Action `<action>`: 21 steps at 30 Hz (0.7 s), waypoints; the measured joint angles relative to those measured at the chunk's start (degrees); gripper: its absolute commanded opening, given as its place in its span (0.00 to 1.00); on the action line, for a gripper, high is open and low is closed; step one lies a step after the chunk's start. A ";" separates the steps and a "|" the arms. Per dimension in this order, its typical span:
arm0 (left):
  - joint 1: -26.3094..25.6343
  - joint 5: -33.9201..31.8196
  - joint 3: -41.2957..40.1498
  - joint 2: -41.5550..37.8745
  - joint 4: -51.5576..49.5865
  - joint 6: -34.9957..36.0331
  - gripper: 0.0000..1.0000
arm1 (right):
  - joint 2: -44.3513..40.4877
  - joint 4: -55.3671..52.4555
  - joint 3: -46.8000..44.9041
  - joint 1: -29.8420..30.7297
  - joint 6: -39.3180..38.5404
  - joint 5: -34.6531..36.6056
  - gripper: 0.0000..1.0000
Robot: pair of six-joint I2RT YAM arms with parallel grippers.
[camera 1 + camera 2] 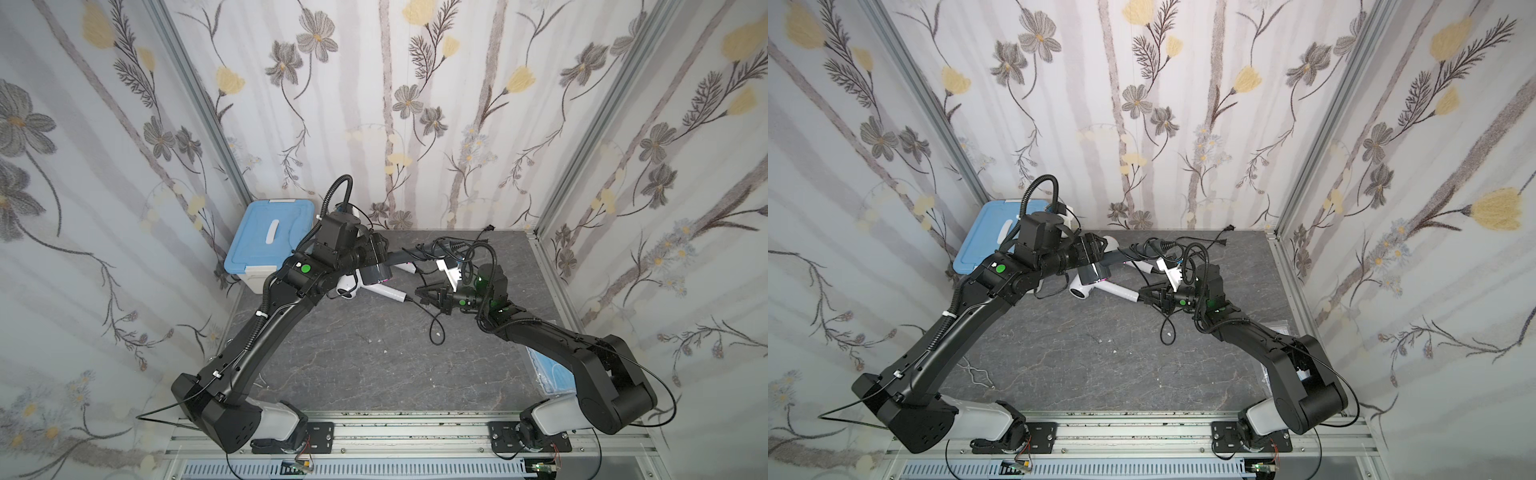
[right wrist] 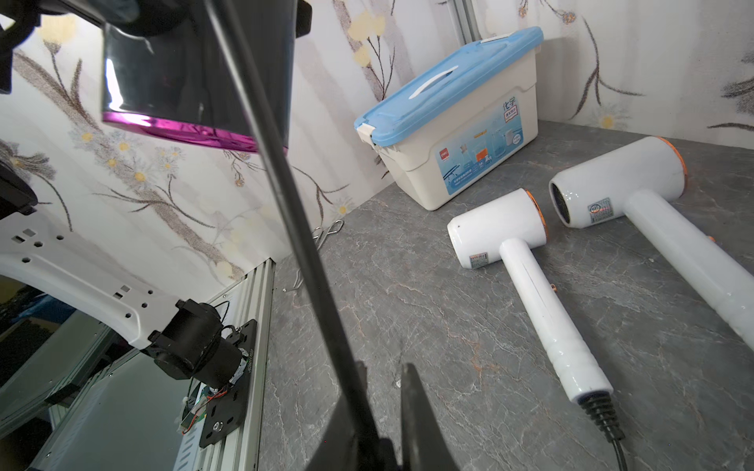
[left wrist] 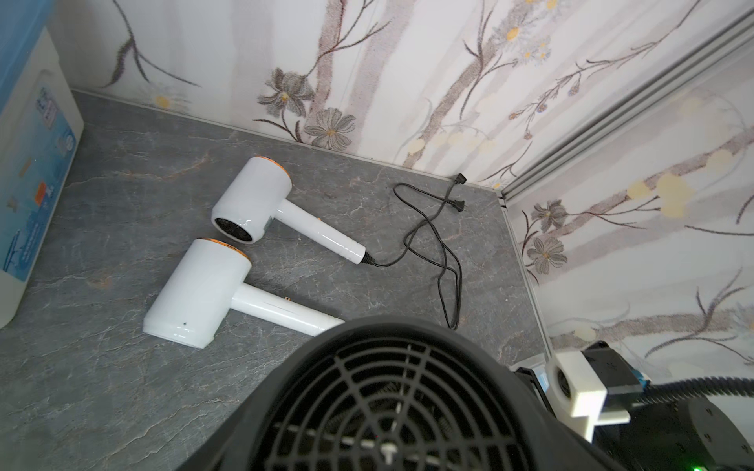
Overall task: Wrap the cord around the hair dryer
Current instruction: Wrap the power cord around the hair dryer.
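Hair dryer (image 1: pixel 376 272), dark grey plastic with a shiny magenta rim, hung clear of the grey marbled tabletop (image 1: pixel 353 365) toward 12 o'clock in both top views. The left gripper (image 1: pixel 373 257) was clamped around its barrel, probably to lift it so a loop could pass underneath. Its thin black rubber cord (image 2: pixel 285 195) ran straight and taut down to the right gripper (image 2: pixel 383 412), near 2 o'clock, whose fingers looked pinched on it. That tension was likely meant to stop slack from snagging. I judged the wrapping barely begun, with loose black loops lying toward 1 o'clock.

Two white plastic hair dryers (image 3: pixel 253 200) rested side by side on the tabletop below, apart from it. At 10 o'clock stood a cream storage box with a blue lid (image 2: pixel 420 179). Its label read "化学", beside a red badge that appeared to say "deli". Stickers on the white dryers were too small to read.
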 measured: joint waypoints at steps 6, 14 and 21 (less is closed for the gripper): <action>1.51 -5.64 -4.55 -0.07 2.34 -3.76 0.00 | -4.15 -6.95 -1.84 2.14 -2.03 4.33 0.00; 1.16 -18.14 -10.99 5.60 3.76 -7.65 0.00 | -11.13 -12.04 -7.98 5.99 -0.76 11.58 0.00; -2.05 -26.14 -10.82 12.57 4.04 -8.02 0.00 | -15.10 -25.00 -2.08 11.85 -2.84 22.88 0.00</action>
